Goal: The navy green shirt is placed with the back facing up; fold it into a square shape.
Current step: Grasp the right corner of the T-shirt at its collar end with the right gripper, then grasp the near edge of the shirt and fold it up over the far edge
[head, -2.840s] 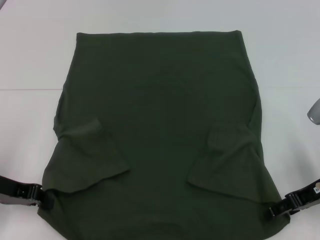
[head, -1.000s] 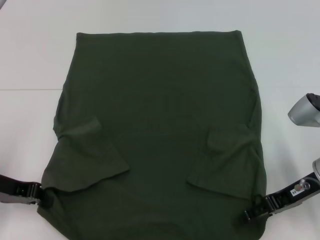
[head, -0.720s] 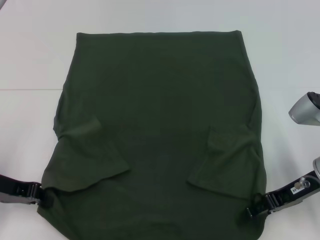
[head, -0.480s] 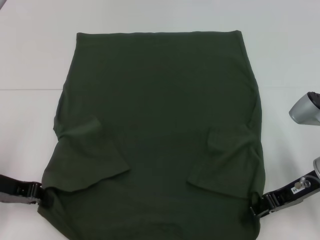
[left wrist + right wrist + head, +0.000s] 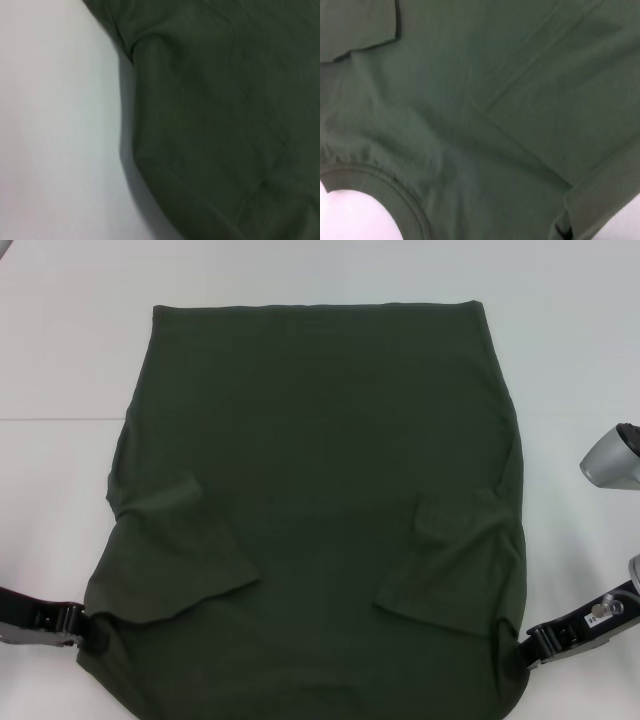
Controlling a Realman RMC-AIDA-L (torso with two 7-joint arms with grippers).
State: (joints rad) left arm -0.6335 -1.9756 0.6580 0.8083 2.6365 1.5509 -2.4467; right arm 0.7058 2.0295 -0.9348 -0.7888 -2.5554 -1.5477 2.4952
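White table (image 5: pixel 60 360): your largest item, and it carries everything else.

Navy green shirt (image 5: pixel 320 440): lies flat across the middle of the table, plain back up. Its straight hem is at the table's far side; its shoulder end is at the near edge. Both short sleeves are folded inward onto the body, the left one (image 5: pixel 185 560) and the right one (image 5: pixel 455 560). In the right wrist view you see the curved neck band (image 5: pixel 380 182) with bare table inside its arc.

Right gripper (image 5: pixel 522 645): sits at the shirt's near right corner, touching the cloth edge. You cannot tell from these views whether its fingers are parted or clamped.

Left gripper (image 5: pixel 88 628): sits at the shirt's near left corner, against the cloth edge. Here too you cannot tell the finger state.
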